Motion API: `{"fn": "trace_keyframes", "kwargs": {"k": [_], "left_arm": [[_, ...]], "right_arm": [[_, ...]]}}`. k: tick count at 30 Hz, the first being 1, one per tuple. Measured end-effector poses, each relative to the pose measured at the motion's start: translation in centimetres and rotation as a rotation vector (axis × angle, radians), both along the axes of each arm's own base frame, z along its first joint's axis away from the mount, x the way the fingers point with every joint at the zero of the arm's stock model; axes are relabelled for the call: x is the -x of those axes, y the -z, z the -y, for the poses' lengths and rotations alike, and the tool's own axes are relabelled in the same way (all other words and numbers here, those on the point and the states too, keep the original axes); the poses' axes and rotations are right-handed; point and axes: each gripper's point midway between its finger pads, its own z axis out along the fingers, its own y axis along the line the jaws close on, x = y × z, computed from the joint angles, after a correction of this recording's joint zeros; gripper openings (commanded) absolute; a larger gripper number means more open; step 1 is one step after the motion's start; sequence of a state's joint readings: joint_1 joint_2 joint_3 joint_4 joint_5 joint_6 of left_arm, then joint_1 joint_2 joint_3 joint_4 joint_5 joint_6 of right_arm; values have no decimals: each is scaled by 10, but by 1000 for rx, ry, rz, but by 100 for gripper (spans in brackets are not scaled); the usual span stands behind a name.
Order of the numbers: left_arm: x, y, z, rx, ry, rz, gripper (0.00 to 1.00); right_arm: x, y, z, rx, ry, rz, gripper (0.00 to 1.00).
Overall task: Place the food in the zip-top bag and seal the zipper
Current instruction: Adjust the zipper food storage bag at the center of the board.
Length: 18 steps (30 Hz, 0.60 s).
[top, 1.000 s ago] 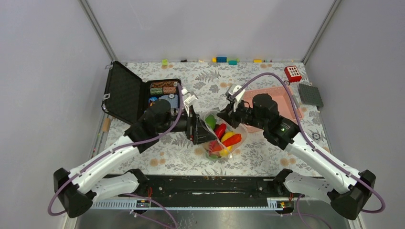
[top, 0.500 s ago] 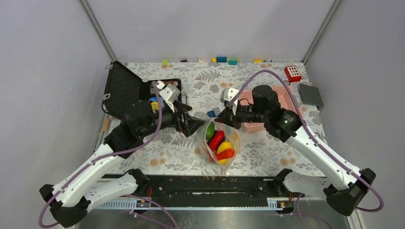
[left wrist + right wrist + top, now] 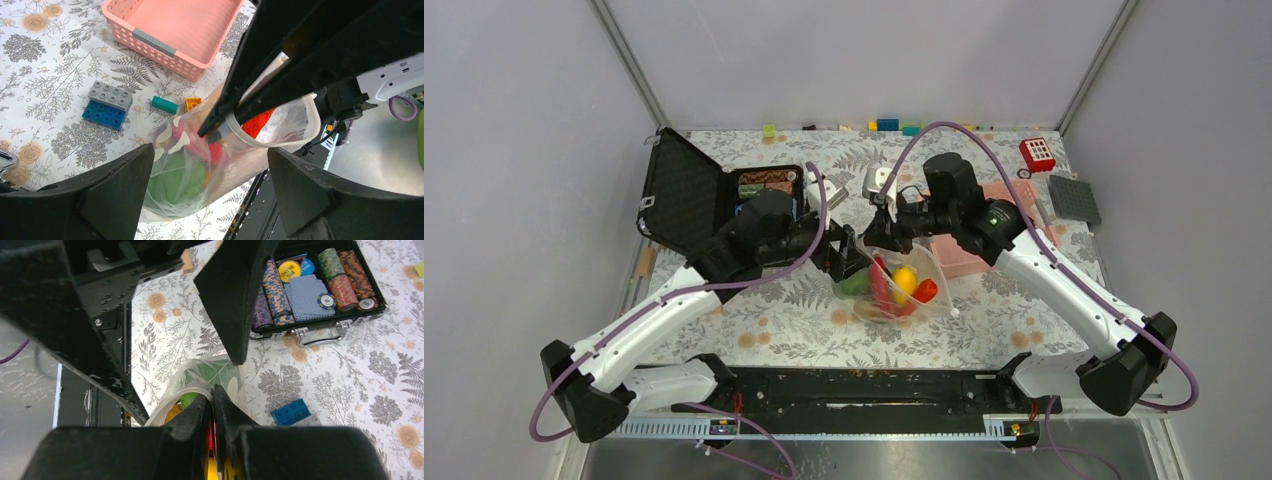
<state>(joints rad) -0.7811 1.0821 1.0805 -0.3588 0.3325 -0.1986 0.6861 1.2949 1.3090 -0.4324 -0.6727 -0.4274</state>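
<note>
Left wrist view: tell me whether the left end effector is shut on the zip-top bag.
No, the left end effector is wide open, its fingers far apart with the zip-top bag showing between them.

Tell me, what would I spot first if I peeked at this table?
The clear bag in the middle of the table, stuffed with bright toy food, catches the eye first; the right gripper pinches its mouth edge and the left gripper gapes open beside it. Next come the open black case of poker chips at the left and the pink basket at the right.
</note>
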Motion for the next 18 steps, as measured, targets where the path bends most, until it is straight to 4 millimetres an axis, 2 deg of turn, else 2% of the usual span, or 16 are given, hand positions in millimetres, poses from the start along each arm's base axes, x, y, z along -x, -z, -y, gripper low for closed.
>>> {"fn": "trace_keyframes", "kwargs": {"k": [8, 14, 18], "left_arm": [[-4, 11, 6, -3, 36, 57, 82], [15, 36, 3, -8, 145, 95, 79], [21, 31, 9, 24, 204, 124, 72]], "right_arm": [[20, 0, -5, -24, -144, 1, 9], [43, 1, 0, -23, -271, -9, 8], [53, -4, 0, -43, -326, -14, 8]]}}
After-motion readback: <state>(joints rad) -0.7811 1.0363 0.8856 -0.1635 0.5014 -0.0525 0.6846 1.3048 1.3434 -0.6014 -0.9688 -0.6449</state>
